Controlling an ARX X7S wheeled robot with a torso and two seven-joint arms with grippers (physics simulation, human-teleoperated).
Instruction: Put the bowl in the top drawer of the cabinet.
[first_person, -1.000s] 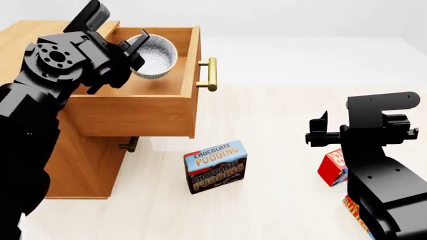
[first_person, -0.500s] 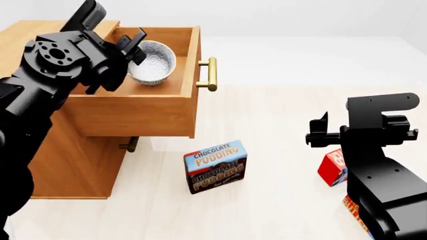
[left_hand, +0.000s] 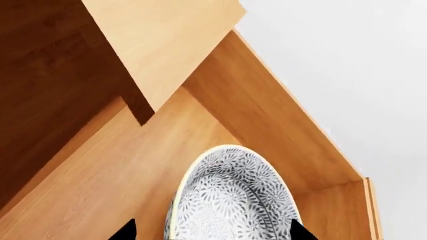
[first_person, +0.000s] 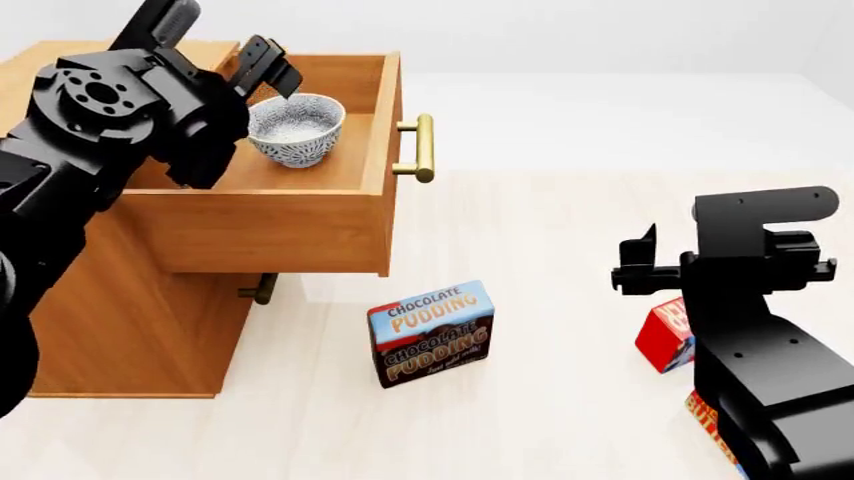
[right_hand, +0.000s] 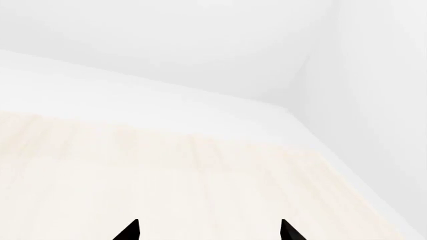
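The white grey-blue patterned bowl (first_person: 296, 128) stands upright on the floor of the top drawer (first_person: 267, 235), which is pulled out of the light-brown cabinet (first_person: 134, 300). My left gripper (first_person: 263, 65) hangs open just above and behind the bowl, not touching it. In the left wrist view the bowl (left_hand: 233, 200) lies between and beyond the spread tips of the left gripper (left_hand: 212, 235), with the drawer's wooden walls (left_hand: 267, 115) around it. My right gripper (first_person: 638, 262) stands open over the floor at the right, holding nothing; the right wrist view shows the right gripper (right_hand: 209, 232) over bare pale floor.
The drawer's brass handle (first_person: 422, 148) sticks out toward the right. The lower drawer's handle (first_person: 260, 290) shows beneath. A chocolate pudding box (first_person: 431, 332) stands on the floor in front of the cabinet. A red box (first_person: 665, 335) and another box (first_person: 707, 425) lie by my right arm.
The bowl went from tilted in my left gripper to standing upright on the drawer floor. The left gripper let it go and rose up and back. The right arm stayed still.
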